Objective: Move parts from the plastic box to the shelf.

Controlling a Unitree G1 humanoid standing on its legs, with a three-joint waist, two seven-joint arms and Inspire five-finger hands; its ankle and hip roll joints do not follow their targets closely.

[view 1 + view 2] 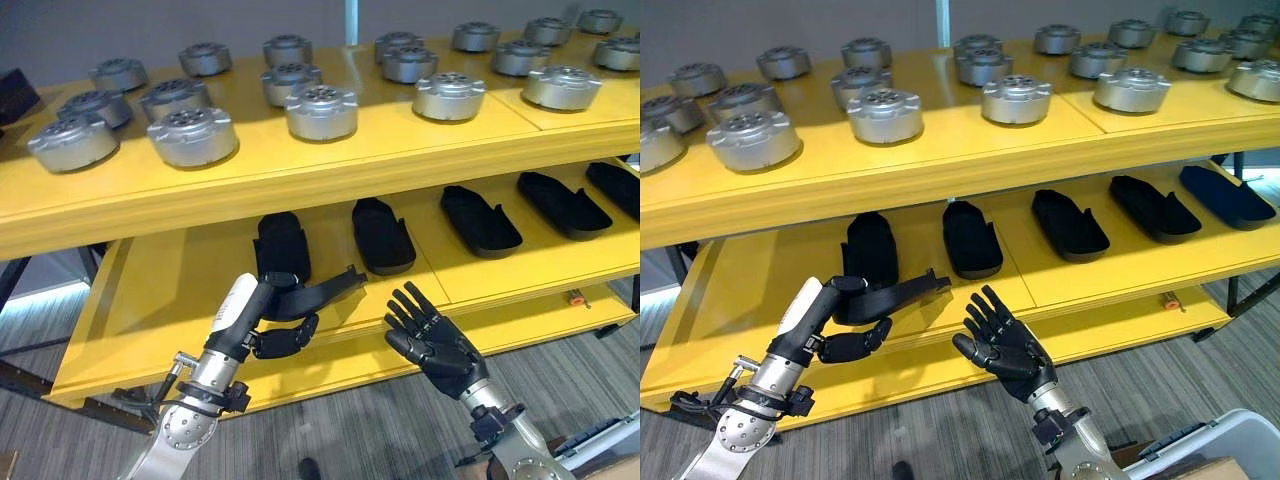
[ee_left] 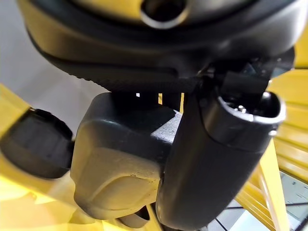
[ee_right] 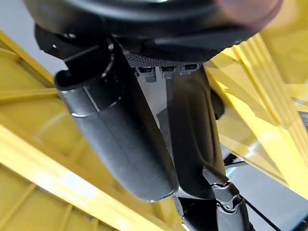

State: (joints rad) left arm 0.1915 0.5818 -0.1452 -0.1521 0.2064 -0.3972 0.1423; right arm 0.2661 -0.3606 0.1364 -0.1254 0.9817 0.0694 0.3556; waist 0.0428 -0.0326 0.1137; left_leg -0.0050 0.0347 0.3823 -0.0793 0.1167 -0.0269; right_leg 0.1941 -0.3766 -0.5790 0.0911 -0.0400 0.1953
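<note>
1. The left hand (image 1: 268, 322) grips a black part (image 1: 318, 293), thumb and fingers curled round it, holding it above the front edge of the shelf's lower board (image 1: 160, 300).
2. The right hand (image 1: 432, 337) hovers beside it at the same edge, fingers spread and empty.
3. More black parts (image 1: 383, 236) lie in a row along the lower board.
4. Silver round parts (image 1: 321, 111) cover the upper board (image 1: 330, 160).
5. The plastic box (image 1: 1230, 440) shows at the lower right.
</note>
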